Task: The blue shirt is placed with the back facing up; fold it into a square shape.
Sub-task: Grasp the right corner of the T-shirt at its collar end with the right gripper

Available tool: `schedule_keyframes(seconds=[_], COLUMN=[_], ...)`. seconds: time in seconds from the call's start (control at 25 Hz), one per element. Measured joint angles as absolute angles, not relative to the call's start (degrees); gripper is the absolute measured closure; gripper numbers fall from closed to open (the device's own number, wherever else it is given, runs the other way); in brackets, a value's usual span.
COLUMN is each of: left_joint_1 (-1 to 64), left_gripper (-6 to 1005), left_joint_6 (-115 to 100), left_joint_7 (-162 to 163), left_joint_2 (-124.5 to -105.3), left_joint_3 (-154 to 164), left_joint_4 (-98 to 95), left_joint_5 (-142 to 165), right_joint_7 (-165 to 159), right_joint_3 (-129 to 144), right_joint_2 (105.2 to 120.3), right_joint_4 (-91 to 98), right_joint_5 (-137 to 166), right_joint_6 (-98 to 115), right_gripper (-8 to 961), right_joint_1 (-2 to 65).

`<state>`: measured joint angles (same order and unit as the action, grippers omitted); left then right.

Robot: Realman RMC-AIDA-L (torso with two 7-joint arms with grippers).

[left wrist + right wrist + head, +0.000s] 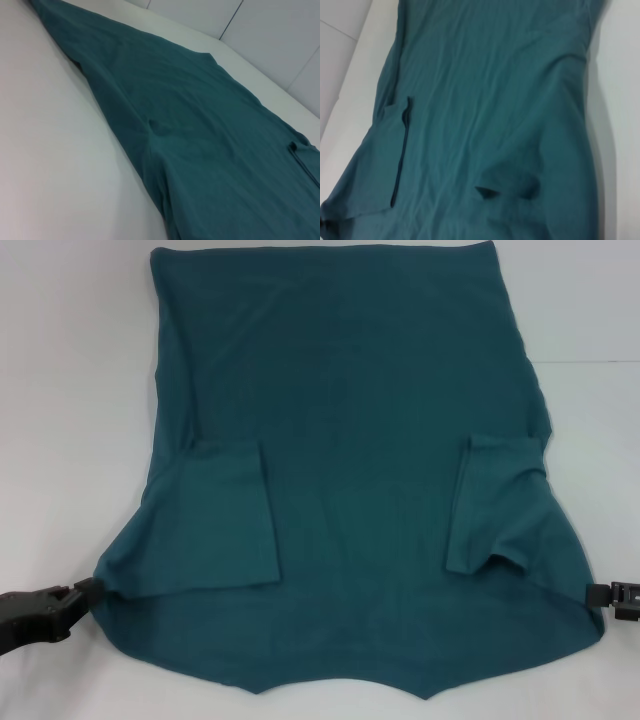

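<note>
Both sleeves already lie folded in on the blue shirt (350, 410), which fills the frame's centre on the white table (70, 390), while the left gripper (88, 590) pinches one lower corner and the right gripper (592, 593) is open at the other, probably to carry them toward the top edge.

It looked like a lab: a plain white tabletop (70, 390) ran to white seamed wall panels (280, 45) behind.
</note>
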<state>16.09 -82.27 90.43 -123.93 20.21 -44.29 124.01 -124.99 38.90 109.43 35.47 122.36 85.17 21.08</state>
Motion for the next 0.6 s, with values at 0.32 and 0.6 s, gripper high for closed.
schedule_keyframes(seconds=[0.32,0.6], left_joint_1=[16.3,16.4], left_gripper=[973,971], left_joint_6=[-82.4,-82.3], left_joint_7=[90.4,90.1], left_joint_2=[-123.85,-123.76], left_joint_3=[20.2,20.0], left_joint_4=[-44.3,-44.3], left_joint_5=[124.0,124.0], right_joint_7=[-125.0,-125.3], right_joint_3=[39.2,39.8], right_joint_2=[110.1,111.11], right_joint_4=[35.0,35.0], right_joint_5=[122.8,122.9], right_joint_6=[84.7,84.7], right_gripper=[17,29], right_joint_1=[21.7,22.5])
